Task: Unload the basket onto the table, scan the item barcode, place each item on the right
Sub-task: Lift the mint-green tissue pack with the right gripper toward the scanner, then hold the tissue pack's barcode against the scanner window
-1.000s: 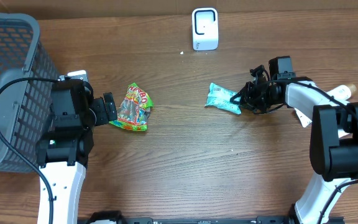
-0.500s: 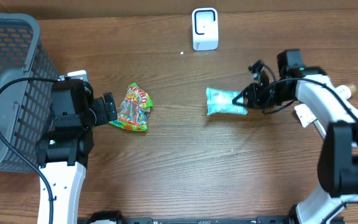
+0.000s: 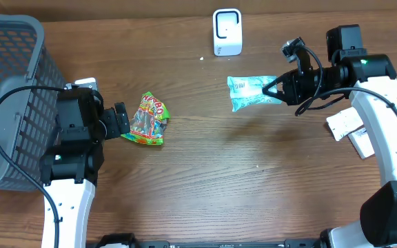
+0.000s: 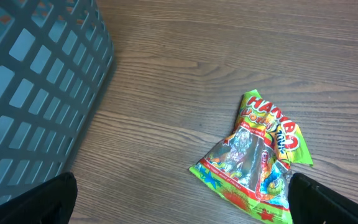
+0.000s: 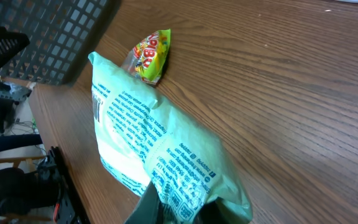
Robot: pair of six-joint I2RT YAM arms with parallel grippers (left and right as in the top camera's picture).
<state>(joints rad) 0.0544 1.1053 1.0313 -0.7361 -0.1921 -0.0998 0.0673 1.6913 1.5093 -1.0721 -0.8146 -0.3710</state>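
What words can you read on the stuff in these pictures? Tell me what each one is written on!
"HARIBO": red letters on the colourful candy bag; the smaller print below it is too blurred to read.
On the mint-green packet: lines of small dark print, too small and blurred to read.
On the white scanner: no text that can be read.

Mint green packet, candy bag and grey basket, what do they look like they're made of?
The mint green packet looks like thin plastic film, fairly matt: it creases and puckers. The candy bag looks like glossy plastic film, crumpled with bright glints. The grey basket is likely moulded plastic, matt, a stiff open grid.
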